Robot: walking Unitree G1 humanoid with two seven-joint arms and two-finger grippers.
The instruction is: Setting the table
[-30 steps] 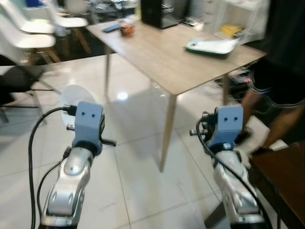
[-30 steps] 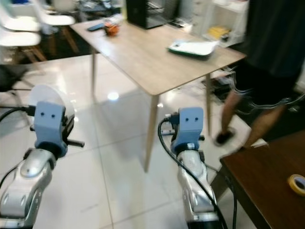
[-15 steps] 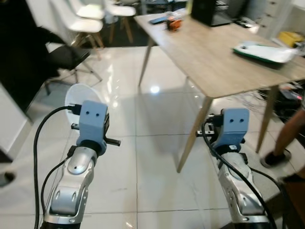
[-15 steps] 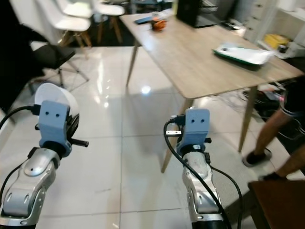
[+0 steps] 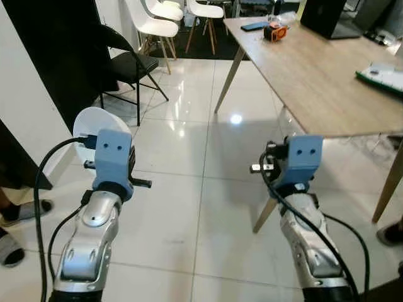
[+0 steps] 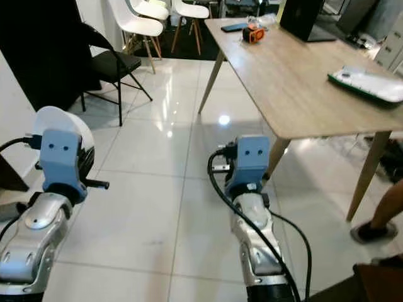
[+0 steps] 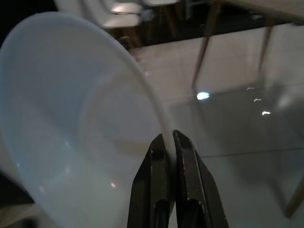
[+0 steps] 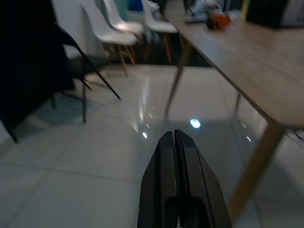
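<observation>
Currently held out in front over a glossy white tile floor (image 5: 189, 207), both silver arms, each ending in a blue wrist housing.

Left gripper (image 7: 169, 142): fingers pinched narrow on the rim of a white plate (image 7: 76, 133), thin edge caught between the two black tips. Plate carried on edge, standing up above the left wrist housing in the head views (image 5: 94, 129), hollow face toward the wrist camera. Well apart from the table, off to its left.

Right gripper (image 8: 174, 142): fingers pressed flat together, nothing between them, hanging over bare tile just beside the near corner leg of the table.

Light wooden table (image 5: 315, 75) ahead and to the right, on slanted wooden legs. On its far end a dark phone (image 5: 254, 26) lying flat, just beside it a small orange-and-black object (image 5: 275, 31), kind not clear. Behind those a black box-like device (image 5: 324, 16). At the right edge of the tabletop a white tray with a green rim (image 6: 368, 85).

White shell chairs (image 5: 157, 22) at the far left end of the table; nearer, a black folding chair (image 5: 129, 66) against a dark wall panel.

Person's shod foot (image 6: 368, 231) on the tile past the table's right leg. Another foot in a sandal (image 5: 9, 245) at the far left edge.
</observation>
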